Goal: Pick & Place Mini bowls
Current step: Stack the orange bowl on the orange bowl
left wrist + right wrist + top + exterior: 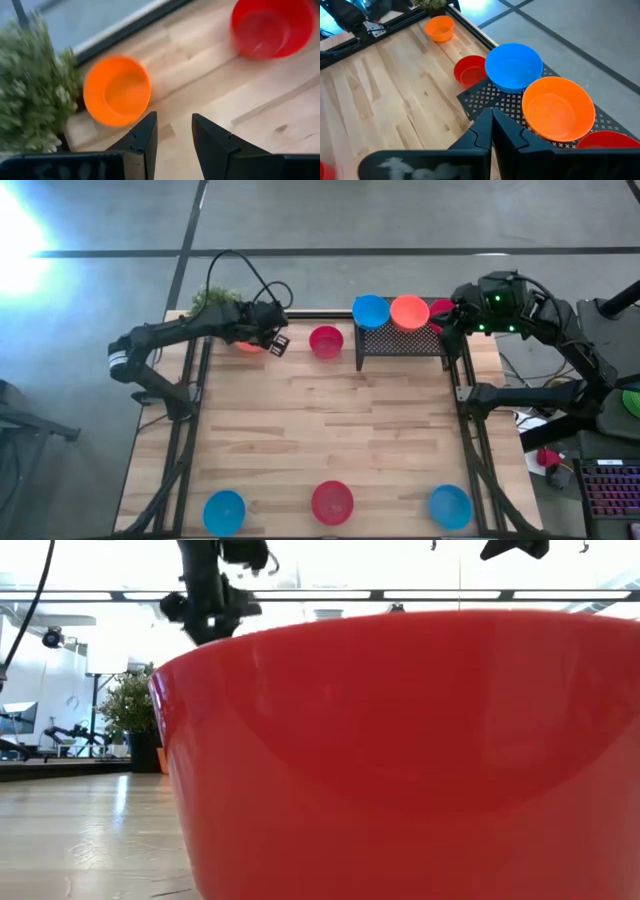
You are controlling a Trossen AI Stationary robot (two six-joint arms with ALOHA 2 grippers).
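Left hand (172,135) open and empty, hovering near the orange bowl (117,90) beside the plant (30,90) at the desk's (330,430) far left corner. Right hand (491,127) shut, empty, above the black rack (400,340) carrying blue, orange and red bowls. Risk: brushing the plant, or tipping the shallow bowl through an off-centre pinch on its rim.

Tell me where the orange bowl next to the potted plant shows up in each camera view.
High view: orange bowl at the far left edge, mostly under the left arm.
Low view: not identifiable.
Left wrist view: orange bowl, beside the potted plant.
Right wrist view: orange bowl, far corner.
Shared landmark: the plant.
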